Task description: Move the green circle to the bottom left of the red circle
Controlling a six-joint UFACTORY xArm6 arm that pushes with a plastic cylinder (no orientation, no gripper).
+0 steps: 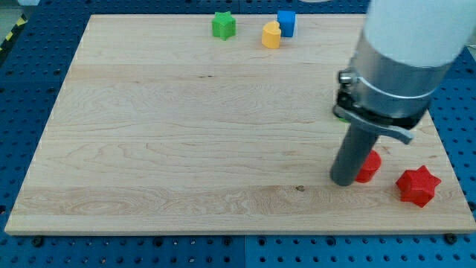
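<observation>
My tip (344, 179) rests on the board at the view's lower right. It touches the left side of a red circle (370, 166), which the rod partly hides. Only a sliver of the green circle shows beside the arm; the arm's large body covers part of the board's right side. A green star (223, 25) lies near the board's top edge, far from my tip.
A yellow heart (271, 35) and a blue cube (286, 22) sit next to each other at the top, right of the green star. A red star (417, 185) lies near the board's lower right corner. The wooden board (186, 149) lies on a blue perforated table.
</observation>
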